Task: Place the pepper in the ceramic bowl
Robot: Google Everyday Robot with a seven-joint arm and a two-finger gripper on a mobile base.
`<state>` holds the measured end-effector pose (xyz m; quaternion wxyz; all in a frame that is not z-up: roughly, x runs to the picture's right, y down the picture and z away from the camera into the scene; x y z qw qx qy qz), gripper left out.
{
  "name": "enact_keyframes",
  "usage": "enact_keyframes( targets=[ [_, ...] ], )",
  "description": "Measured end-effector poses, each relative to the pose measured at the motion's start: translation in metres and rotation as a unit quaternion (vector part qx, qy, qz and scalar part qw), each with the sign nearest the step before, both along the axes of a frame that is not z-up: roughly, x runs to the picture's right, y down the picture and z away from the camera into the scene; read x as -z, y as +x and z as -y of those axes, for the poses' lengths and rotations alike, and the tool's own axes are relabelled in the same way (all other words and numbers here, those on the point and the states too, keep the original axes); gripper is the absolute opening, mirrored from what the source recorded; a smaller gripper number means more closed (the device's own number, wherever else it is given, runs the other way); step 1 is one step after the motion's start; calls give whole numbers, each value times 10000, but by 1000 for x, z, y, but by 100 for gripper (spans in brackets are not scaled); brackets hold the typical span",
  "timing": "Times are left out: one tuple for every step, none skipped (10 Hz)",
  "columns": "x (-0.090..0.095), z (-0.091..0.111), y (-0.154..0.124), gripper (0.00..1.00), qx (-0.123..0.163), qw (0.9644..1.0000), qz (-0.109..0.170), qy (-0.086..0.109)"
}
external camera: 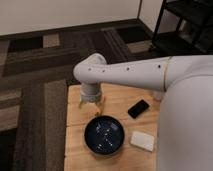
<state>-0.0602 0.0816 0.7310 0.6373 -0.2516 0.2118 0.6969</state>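
The ceramic bowl (104, 135) is a round glossy dark navy bowl with light speckles inside, standing at the front middle of the wooden table. The pepper (103, 103) is a small orange-red piece on the table just behind the bowl; only part of it shows beside the wrist. My gripper (90, 104) hangs down from the white arm right over the table, immediately left of the pepper and well above it. The white wrist hides part of the gripper.
A flat black phone (138, 108) lies right of the pepper. A white rectangular block (142, 140) lies right of the bowl. The wooden table (75, 145) stands on a patterned dark carpet. A black shelf (187, 25) stands at the back right.
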Motion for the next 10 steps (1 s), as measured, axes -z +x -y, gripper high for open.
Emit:
enact_keyframes(
  targets=[
    [-5, 1, 7, 65, -32, 10000, -58, 9],
    [-10, 2, 12, 65, -66, 9999, -129, 13],
    [-16, 3, 17, 65, -106, 9997, -227, 22],
    [-20, 3, 21, 65, -129, 9994, -313, 30],
    [-26, 4, 26, 65, -155, 9991, -405, 42],
    [-34, 5, 32, 65, -181, 9985, -510, 61],
    [-41, 7, 35, 65, -203, 9981, -573, 112],
    [-46, 9, 36, 65, -207, 9979, -594, 157],
    [-55, 11, 34, 65, -231, 9978, -571, 235],
    [-60, 11, 33, 65, -247, 9978, -556, 270]
  ],
)
